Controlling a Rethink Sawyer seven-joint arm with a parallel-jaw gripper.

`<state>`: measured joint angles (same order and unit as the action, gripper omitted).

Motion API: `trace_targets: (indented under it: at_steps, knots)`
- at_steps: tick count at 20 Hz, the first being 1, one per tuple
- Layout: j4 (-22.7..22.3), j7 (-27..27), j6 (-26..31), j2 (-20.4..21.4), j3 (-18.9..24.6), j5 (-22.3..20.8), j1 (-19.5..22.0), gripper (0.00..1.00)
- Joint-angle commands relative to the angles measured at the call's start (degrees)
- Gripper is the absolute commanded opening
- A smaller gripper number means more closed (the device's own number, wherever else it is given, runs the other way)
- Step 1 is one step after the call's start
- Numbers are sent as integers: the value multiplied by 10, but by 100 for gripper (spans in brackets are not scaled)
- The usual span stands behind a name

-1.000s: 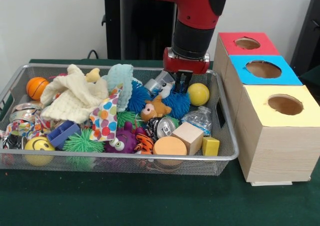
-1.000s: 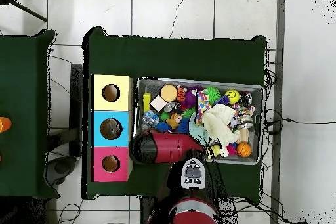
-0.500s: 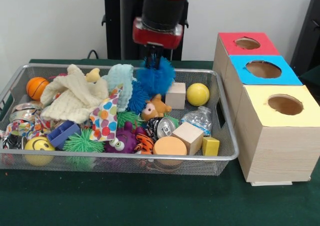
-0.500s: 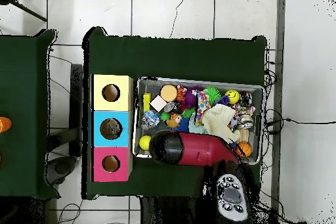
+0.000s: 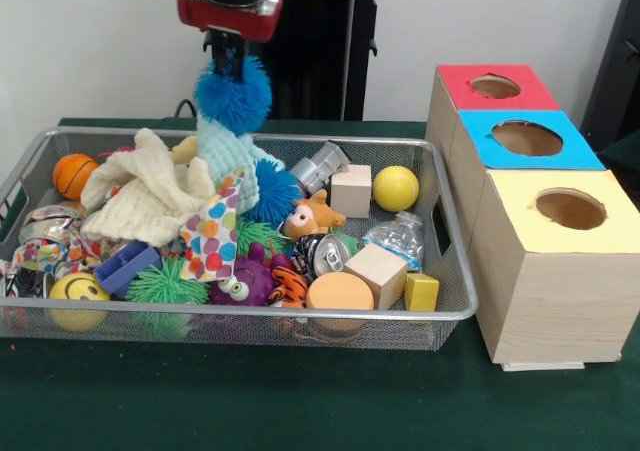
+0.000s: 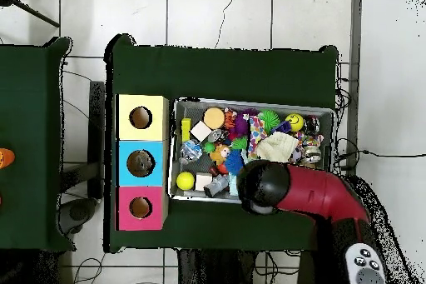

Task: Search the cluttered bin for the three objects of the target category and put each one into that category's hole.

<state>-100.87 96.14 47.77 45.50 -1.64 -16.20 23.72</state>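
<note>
Gripper [image 5: 228,63] apparently gripping blue ball [image 5: 233,94]

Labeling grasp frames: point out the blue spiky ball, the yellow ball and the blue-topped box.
blue spiky ball [image 5: 233,94], front view, centre of its fuzzy body below the gripper
yellow ball [image 5: 396,188], front view, middle of its face
blue-topped box [image 5: 575,151], front view, blue top right of the hole

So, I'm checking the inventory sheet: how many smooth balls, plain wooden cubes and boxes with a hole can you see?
Smooth balls: 3
Plain wooden cubes: 2
Boxes with a hole: 3
Total: 8
</note>
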Motion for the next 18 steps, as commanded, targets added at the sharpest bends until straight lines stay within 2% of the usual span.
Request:
trace_targets:
  at_steps: [1, 3, 4, 8, 11, 15, 18]
  knots:
    - [39, -182, 8, -8, 113, -55, 43, 0]
    - [22, -126, -70, -48, 121, -70, 39, 0]
    - [15, -87, -119, -82, 123, -75, 32, 0]
    - [11, -34, -179, -113, 117, -93, 24, 0]
    - [8, -27, -177, -114, 118, -91, 24, 0]
    - [8, -43, -151, -108, 123, -83, 31, 0]
    - [18, -54, -151, -115, 129, -87, 43, 0]
